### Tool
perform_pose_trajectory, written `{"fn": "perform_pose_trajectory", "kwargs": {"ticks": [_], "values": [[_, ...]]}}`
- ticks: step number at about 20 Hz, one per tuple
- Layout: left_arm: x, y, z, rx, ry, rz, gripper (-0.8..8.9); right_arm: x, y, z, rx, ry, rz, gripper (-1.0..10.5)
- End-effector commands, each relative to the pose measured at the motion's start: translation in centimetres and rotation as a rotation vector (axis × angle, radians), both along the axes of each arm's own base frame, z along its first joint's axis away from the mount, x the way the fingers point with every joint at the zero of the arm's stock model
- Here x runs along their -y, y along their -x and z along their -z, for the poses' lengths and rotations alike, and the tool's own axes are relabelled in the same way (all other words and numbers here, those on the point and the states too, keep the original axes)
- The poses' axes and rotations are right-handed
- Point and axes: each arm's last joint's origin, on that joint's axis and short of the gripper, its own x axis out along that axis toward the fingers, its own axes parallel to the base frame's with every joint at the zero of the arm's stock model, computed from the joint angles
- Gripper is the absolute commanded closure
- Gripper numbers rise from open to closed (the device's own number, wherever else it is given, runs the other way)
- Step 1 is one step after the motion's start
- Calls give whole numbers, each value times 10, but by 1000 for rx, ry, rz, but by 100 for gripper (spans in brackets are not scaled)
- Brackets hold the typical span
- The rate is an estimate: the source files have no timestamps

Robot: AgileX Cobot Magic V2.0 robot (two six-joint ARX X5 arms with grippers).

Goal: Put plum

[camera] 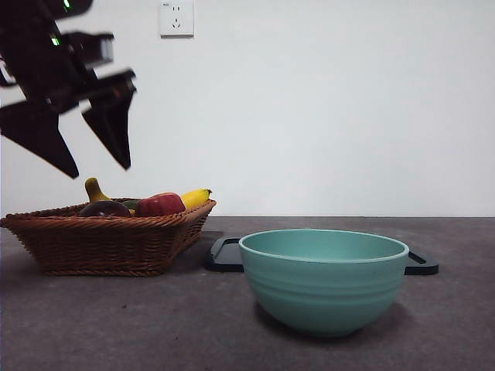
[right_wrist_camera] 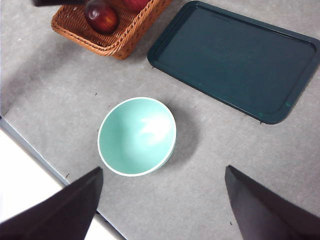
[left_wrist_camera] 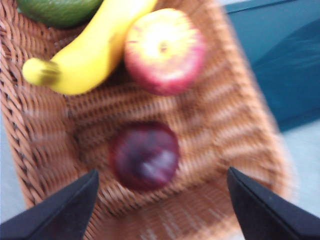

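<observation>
The plum [camera: 104, 209], dark maroon and glossy, lies in the wicker basket [camera: 108, 243] on the left of the table. In the left wrist view the plum [left_wrist_camera: 145, 156] sits on the basket [left_wrist_camera: 225, 125] floor, directly below my left gripper [left_wrist_camera: 162, 172], whose jaws stand wide open. In the front view that left gripper [camera: 99, 168] hangs just above the basket, apart from the fruit. High over the table, my right gripper [right_wrist_camera: 164, 169] is open and holds nothing; the plum [right_wrist_camera: 101, 16] shows far off in its view.
Beside the plum in the basket lie a red apple [left_wrist_camera: 164, 50], a banana [left_wrist_camera: 90, 55] and a green fruit [left_wrist_camera: 60, 10]. A teal bowl [camera: 323, 278] stands right of the basket, with a dark tray [right_wrist_camera: 235, 60] behind it.
</observation>
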Motion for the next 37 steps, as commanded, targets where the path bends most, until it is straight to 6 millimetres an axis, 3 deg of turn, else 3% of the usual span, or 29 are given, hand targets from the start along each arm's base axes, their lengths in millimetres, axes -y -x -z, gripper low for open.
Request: {"fn": "perform_pose_trajectory", "kwargs": {"ticks": [1, 8, 11, 13, 15, 18, 20, 22, 25, 28, 31, 37], "values": [[5, -13, 11, 6, -33, 24, 408, -1, -1, -5, 12, -9, -3, 556], [11, -33, 53, -79, -68, 39, 408, -1, -1, -5, 10, -11, 0, 556], [12, -36, 58, -85, -69, 39, 417, -1, -1, -5, 8, -12, 2, 556], [12, -36, 58, -80, -68, 38, 543, -1, -1, -5, 8, -12, 2, 556], [12, -36, 58, -84, -68, 38, 567, -1, -1, -5, 8, -12, 2, 556], [10, -29, 42, -61, -57, 31, 566, -1, -1, -5, 8, -12, 2, 556], [11, -15, 14, 11, -33, 42, 566, -1, -1, -5, 8, -12, 2, 556], [18, 11, -18, 70, 0, 92, 566, -1, -1, -5, 9, -12, 2, 556], [41, 61, -56, 128, 73, 250, 566, -1, -1, -5, 9, -12, 2, 556], [78, 95, -65, 150, 107, 423, 566, -1, -1, -5, 9, -13, 2, 556], [115, 107, -53, 140, 116, 546, 566, -1, -1, -5, 8, -12, 2, 556], [164, 102, -8, 74, 75, 634, 566, -1, -1, -5, 8, -12, 2, 556]]}}
